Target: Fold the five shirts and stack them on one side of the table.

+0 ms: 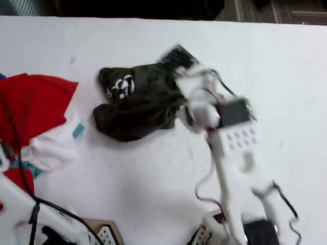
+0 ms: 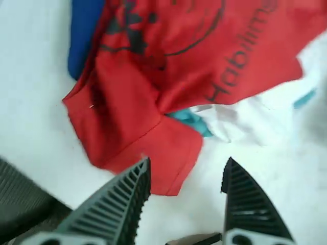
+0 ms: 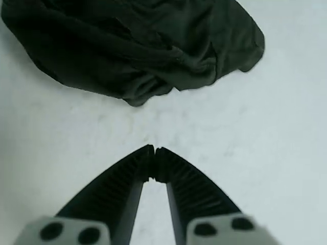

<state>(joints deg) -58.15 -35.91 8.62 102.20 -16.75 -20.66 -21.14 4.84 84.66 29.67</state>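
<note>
Lying crumpled, dark shirt (image 3: 133,46), right gripper (image 3: 154,150) near

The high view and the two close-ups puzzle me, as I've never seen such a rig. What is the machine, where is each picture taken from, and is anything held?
These are two small white robot arms at a white table. The high view looks down from a fixed camera. The other two pictures come from a camera on each arm's wrist, looking along its fingers.

On the table lie a crumpled dark green shirt and, at one side, a heap of a red shirt, a white shirt and a blue shirt.

The left arm's fingers are open above the red shirt's edge. The right arm's fingers are shut over bare table near the dark green shirt. Neither arm holds anything.
</note>
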